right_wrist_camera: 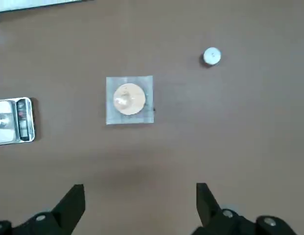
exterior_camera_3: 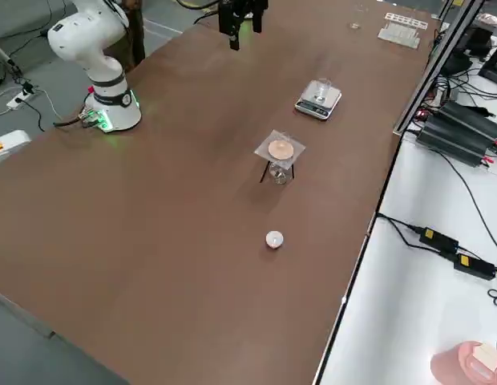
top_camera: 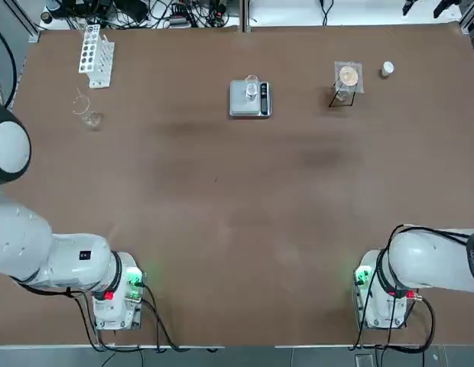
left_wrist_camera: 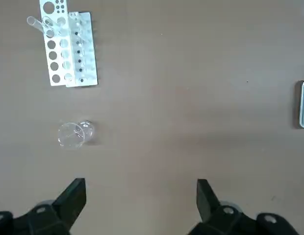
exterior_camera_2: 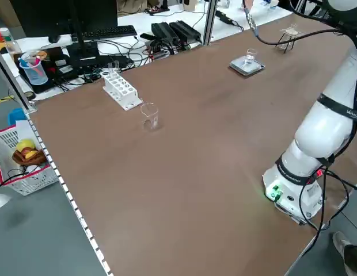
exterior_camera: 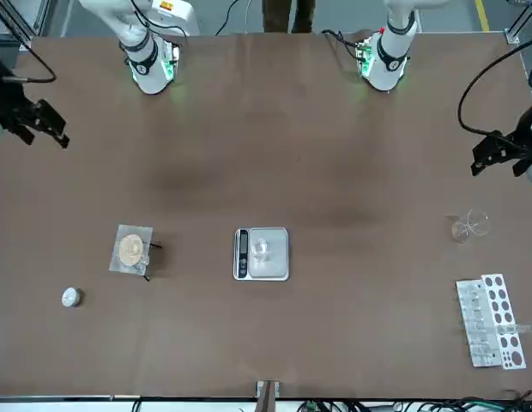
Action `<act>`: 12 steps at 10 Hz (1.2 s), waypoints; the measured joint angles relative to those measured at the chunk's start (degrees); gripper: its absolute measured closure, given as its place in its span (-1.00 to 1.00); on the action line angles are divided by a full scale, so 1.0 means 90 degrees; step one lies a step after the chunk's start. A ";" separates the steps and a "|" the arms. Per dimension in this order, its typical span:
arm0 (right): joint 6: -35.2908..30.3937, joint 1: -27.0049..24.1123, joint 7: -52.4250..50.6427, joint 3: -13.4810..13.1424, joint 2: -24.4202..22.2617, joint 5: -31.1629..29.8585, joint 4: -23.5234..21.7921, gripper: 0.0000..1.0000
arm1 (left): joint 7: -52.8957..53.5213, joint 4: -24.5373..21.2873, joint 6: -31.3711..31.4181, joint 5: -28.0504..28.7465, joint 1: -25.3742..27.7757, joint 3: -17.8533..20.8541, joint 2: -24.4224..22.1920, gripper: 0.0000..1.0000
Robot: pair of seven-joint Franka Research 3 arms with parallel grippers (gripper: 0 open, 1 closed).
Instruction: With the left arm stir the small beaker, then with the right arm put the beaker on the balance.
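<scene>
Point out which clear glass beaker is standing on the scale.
The small beaker on the balance at mid-table. The other, larger glass vessel stands on the bare table beside the white tube rack.

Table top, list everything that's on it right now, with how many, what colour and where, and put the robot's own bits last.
small beaker: one, clear glass, standing on the balance's plate.
balance: one, silver-grey, far middle of the table.
larger beaker: one, clear glass, far left, near the rack.
test tube rack: one, white, far left corner.
wire stand with gauze square: one, dark legs, tan disc on top, far right.
small round cap: one, white, beside the stand.
left gripper: open, black, raised over the left side.
right gripper: open, black, raised over the right side.
</scene>
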 joint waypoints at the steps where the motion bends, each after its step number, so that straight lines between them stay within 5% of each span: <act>1: -0.0391 -0.0023 -0.0009 0.0005 -0.0009 -0.0001 0.0270 -1.00 | 0.0000 0.0000 0.0000 0.0000 0.0001 0.0000 0.0001 -0.99; 5: -0.0684 -0.0078 -0.0009 0.0006 -0.0006 -0.0004 0.0482 -1.00 | 0.0000 -0.0001 0.0000 0.0000 0.0002 0.0000 0.0003 -0.99; 12: 0.0375 -0.0074 -0.0058 0.0046 0.0087 -0.0121 -0.0276 -1.00 | 0.0001 -0.0002 0.0000 0.0000 0.0001 0.0000 0.0029 -0.99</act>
